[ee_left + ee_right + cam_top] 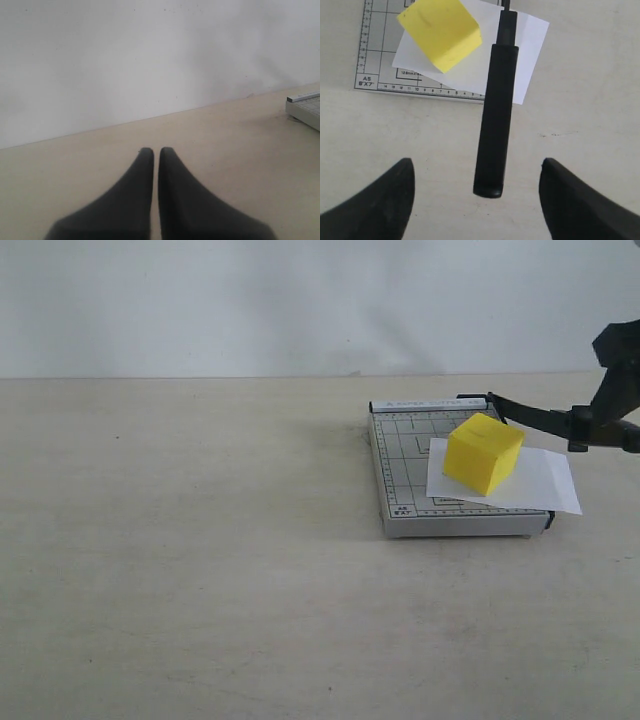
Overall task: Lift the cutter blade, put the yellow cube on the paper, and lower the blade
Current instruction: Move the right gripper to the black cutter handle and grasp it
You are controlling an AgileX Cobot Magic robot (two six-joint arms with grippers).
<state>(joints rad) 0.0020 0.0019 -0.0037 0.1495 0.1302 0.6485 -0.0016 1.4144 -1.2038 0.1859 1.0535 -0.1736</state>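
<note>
The yellow cube [483, 453] sits on the white paper [545, 482], which lies across the grey gridded trimmer base [400, 455] and overhangs its right side. The cutter blade [530, 418] slopes up from its hinge at the base's far corner, above the paper. In the right wrist view its thick black handle [495, 125] hangs between the fingers of my right gripper [477, 164], which is open and not touching it. The cube [440, 32] and paper [525, 50] show beyond the handle. My left gripper [156, 149] is shut with nothing in it, over bare table far from the base.
The beige table [200, 560] runs to a white wall [300, 300] behind. My right arm [622, 360] comes in at the exterior view's right edge. A corner of the trimmer base [305, 107] shows in the left wrist view.
</note>
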